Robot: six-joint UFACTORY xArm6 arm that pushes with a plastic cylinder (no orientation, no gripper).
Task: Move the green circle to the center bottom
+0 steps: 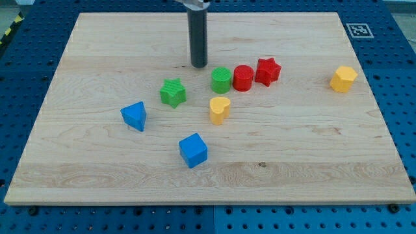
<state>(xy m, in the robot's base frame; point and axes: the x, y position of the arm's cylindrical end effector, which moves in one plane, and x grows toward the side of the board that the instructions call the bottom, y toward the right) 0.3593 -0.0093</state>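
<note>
Eight blocks on the wooden worktop (97, 162): two green, two red, two yellow, two blue. The green circle (221, 80) sits just above centre, touching the red circle (243, 77), which touches the red star (267, 71). The green star (173, 92) lies to the view's left. A yellow heart (220, 110) sits just below the green circle; a yellow hexagon-like block (343, 78) is far right. The blue cube (193, 150) and another blue block (134, 116), shape unclear, lie lower left. My tip (199, 65) rests just up-left of the green circle. There are no jaws here, only the rod, cut off at the view's top.
</note>
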